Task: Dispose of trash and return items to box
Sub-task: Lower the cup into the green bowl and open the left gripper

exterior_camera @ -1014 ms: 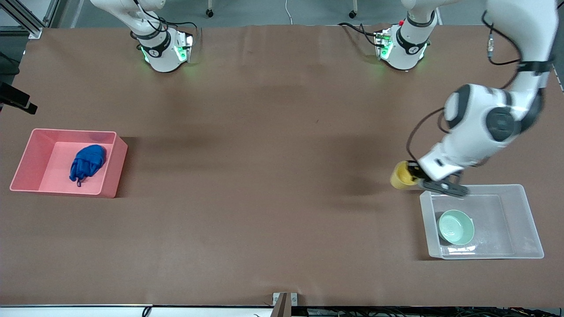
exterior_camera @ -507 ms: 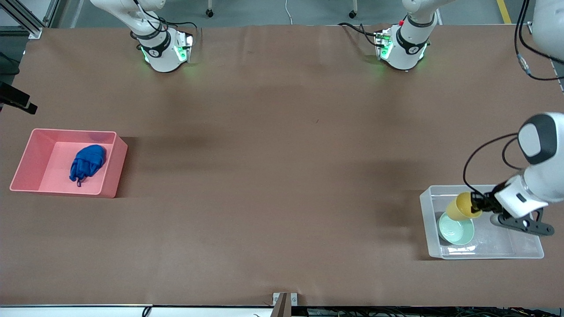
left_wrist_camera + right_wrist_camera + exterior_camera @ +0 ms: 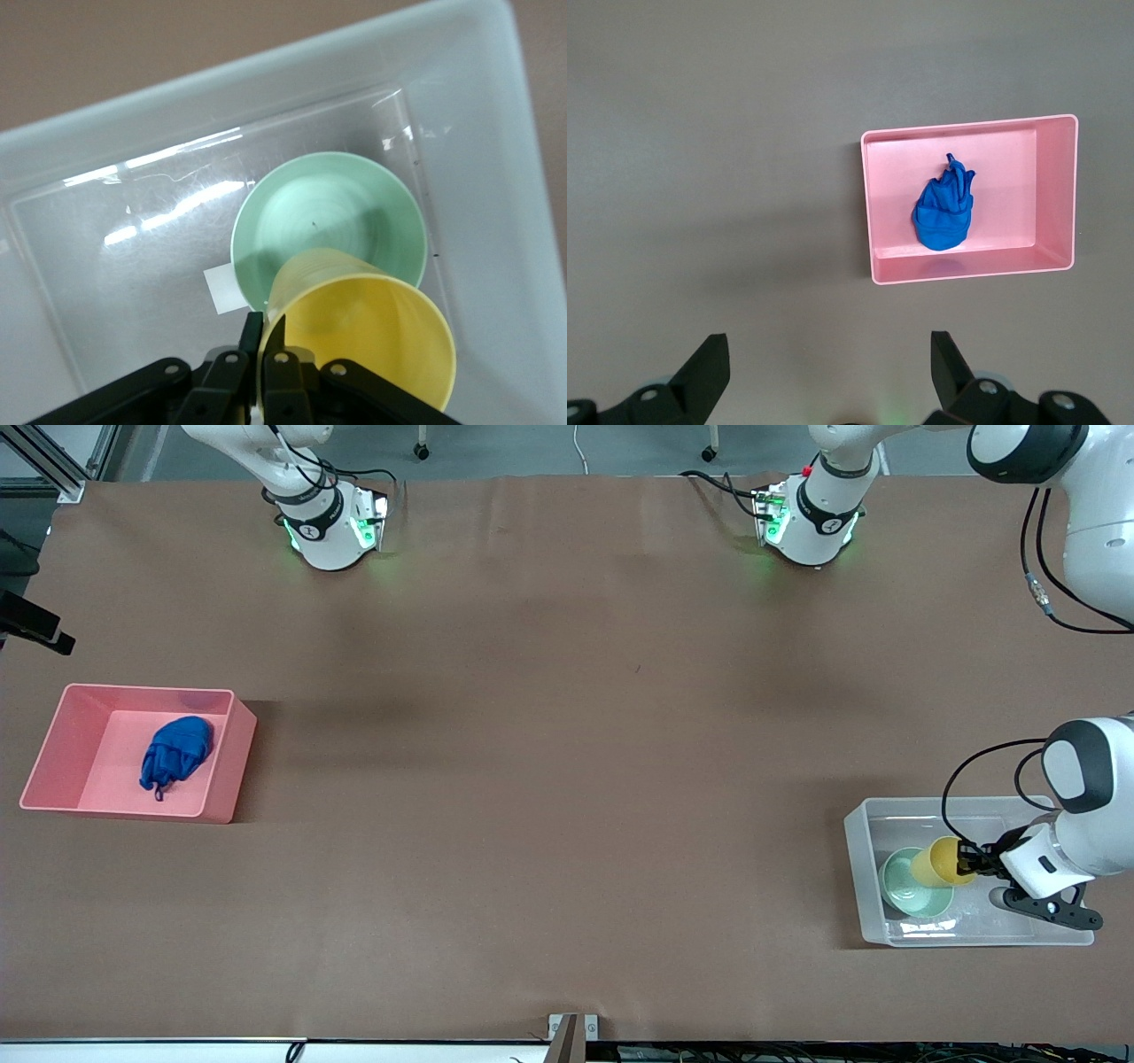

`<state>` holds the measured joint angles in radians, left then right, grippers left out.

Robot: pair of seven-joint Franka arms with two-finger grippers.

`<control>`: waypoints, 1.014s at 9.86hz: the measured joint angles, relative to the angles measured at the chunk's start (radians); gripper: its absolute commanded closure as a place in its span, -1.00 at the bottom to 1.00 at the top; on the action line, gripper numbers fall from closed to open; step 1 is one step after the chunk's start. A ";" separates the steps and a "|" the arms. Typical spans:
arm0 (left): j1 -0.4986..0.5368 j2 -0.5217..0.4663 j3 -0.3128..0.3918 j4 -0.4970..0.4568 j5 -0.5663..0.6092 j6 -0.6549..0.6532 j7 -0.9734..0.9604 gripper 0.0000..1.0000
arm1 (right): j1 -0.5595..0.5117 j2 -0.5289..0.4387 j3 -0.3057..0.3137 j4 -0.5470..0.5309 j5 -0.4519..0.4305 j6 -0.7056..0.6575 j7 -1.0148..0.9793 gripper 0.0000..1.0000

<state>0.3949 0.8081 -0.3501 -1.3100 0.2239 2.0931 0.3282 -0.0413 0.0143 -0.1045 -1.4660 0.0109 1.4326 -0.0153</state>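
Carried from the open table, the yellow cup (image 3: 944, 861) now hangs inside the clear box (image 3: 858, 841). Left wrist view: left gripper (image 3: 263, 338) pinches its rim above the green bowl (image 3: 341, 204); lower gently, then release. Right wrist view: right gripper (image 3: 830, 365) waits with jaws apart, over the table near the pink bin (image 3: 870, 212) holding the blue trash (image 3: 943, 215).

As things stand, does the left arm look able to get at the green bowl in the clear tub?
Probably not yet. The left gripper is shut on the yellow cup, which hangs tilted right over the green bowl in the clear tub. It would need to release the cup first; nothing else covers the bowl.
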 measured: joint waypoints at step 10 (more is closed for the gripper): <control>0.008 -0.075 -0.050 0.034 0.002 0.036 -0.056 -1.00 | 0.000 0.000 -0.001 0.000 0.000 0.002 0.000 -1.00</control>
<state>0.4027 0.7332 -0.4004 -1.2764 0.2257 2.1293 0.2723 -0.0413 0.0143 -0.1052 -1.4662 0.0110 1.4342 -0.0152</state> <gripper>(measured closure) 0.282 0.000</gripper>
